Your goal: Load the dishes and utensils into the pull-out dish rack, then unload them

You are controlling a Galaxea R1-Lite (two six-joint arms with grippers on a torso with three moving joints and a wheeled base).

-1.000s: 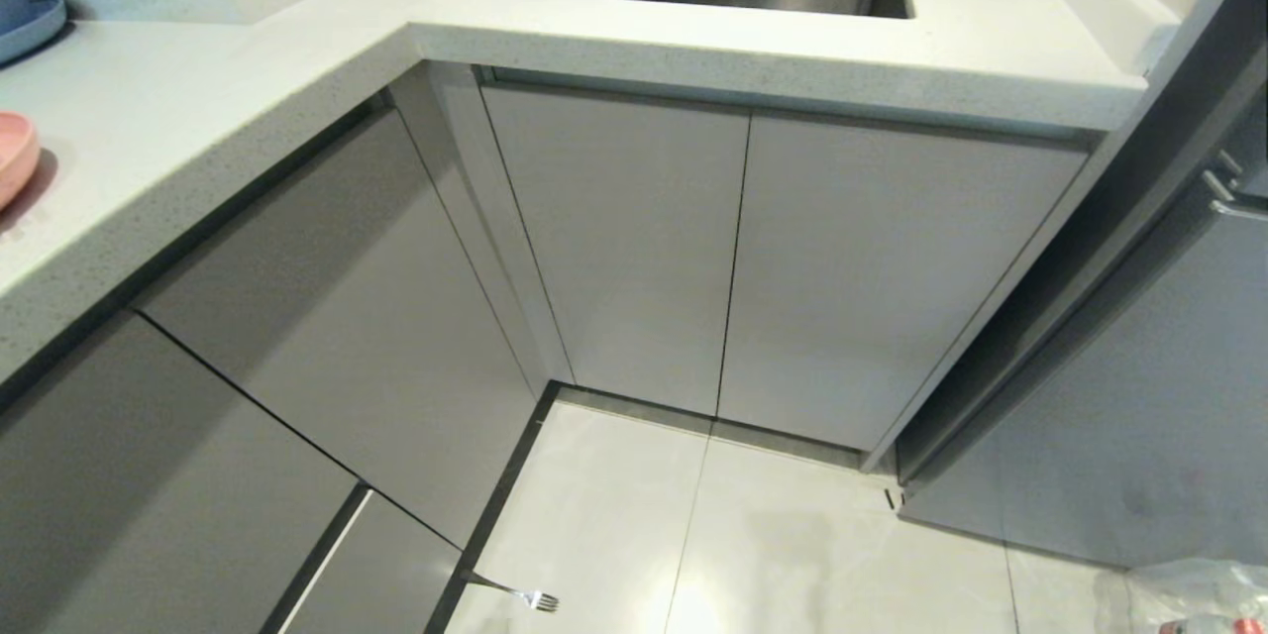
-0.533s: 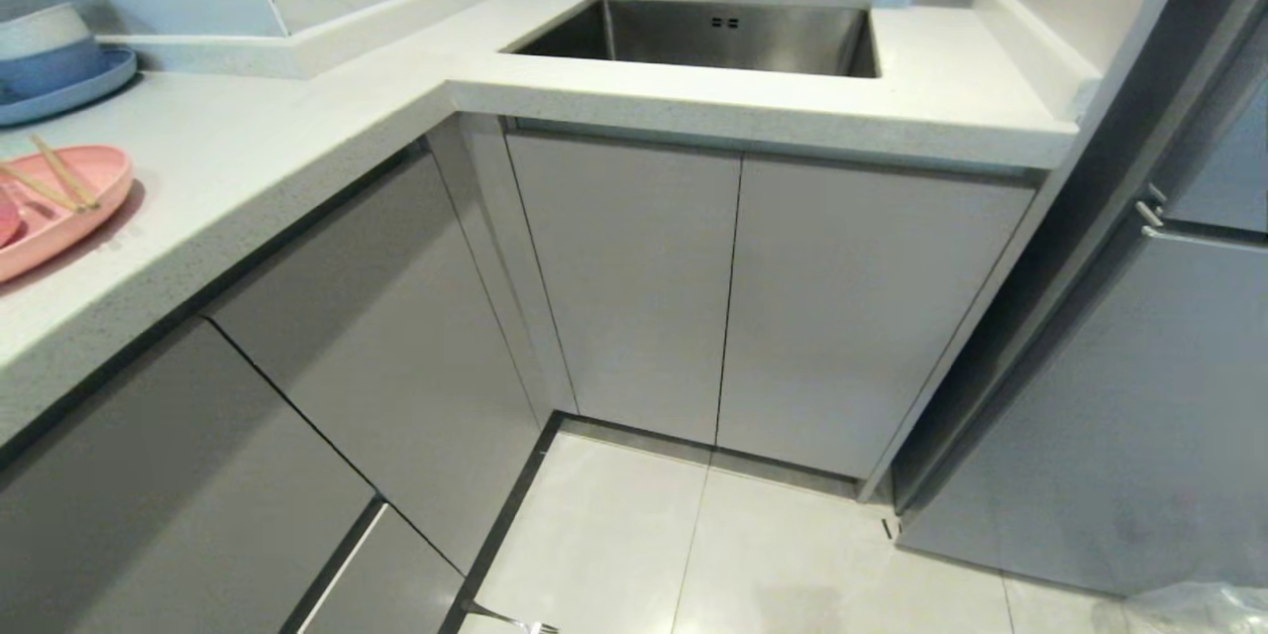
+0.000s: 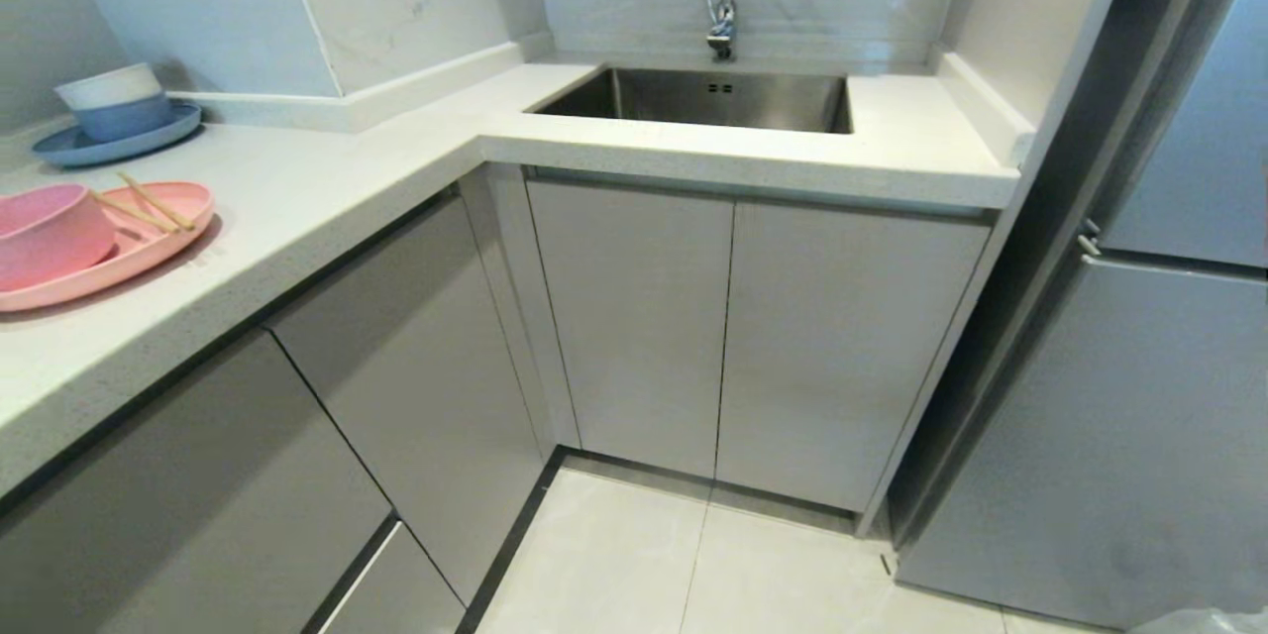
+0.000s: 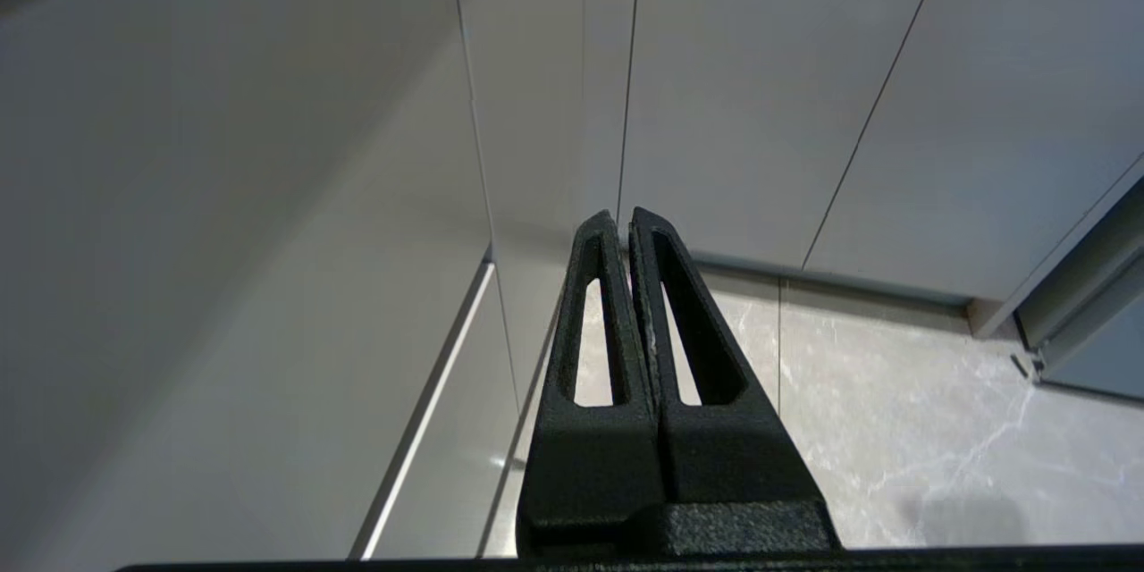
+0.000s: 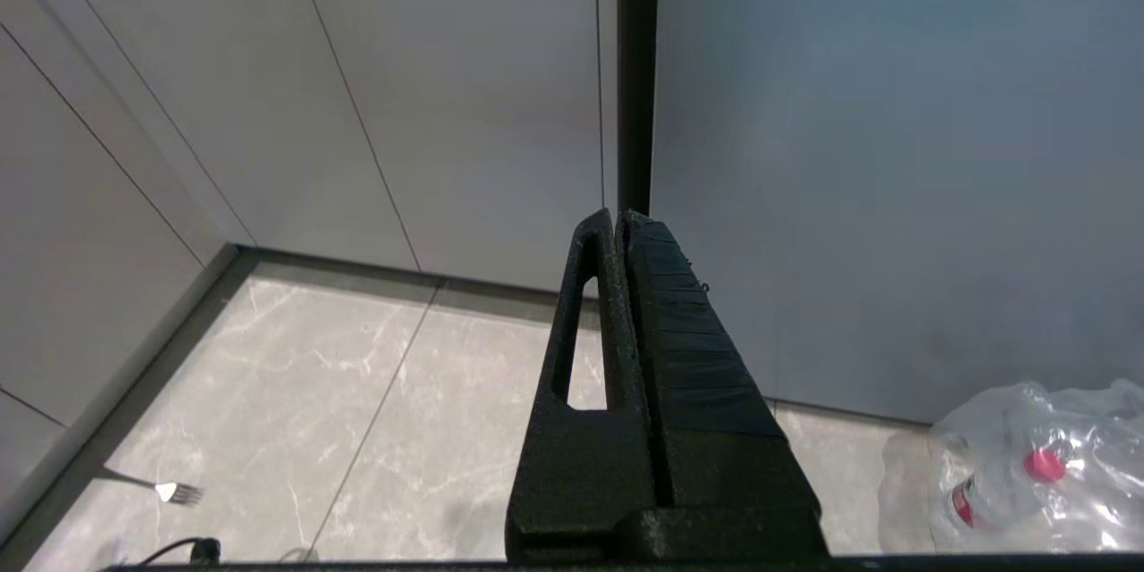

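Observation:
A pink bowl [image 3: 50, 233] sits on a pink oval plate [image 3: 149, 243] on the counter at the far left, with wooden chopsticks [image 3: 154, 203] lying across the plate. A silver fork [image 5: 174, 491] lies on the floor tiles beside the cabinet base. The pull-out dish rack is out of view; all cabinet fronts are closed. My left gripper [image 4: 624, 219] is shut and empty, low before the cabinet doors. My right gripper [image 5: 618, 216] is shut and empty too, low near the grey fridge front. Neither arm shows in the head view.
A blue plate with a blue-and-white bowl [image 3: 114, 114] stands at the back left of the counter. The steel sink [image 3: 703, 99] with its tap lies straight ahead. A grey fridge [image 3: 1139, 396] fills the right. A clear bag with a bottle [image 5: 1028, 465] lies on the floor.
The head view has tilted upward: the counter, sink and pink dishes have slid down into the picture, and the fork on the floor has left it. Nothing itself moved.

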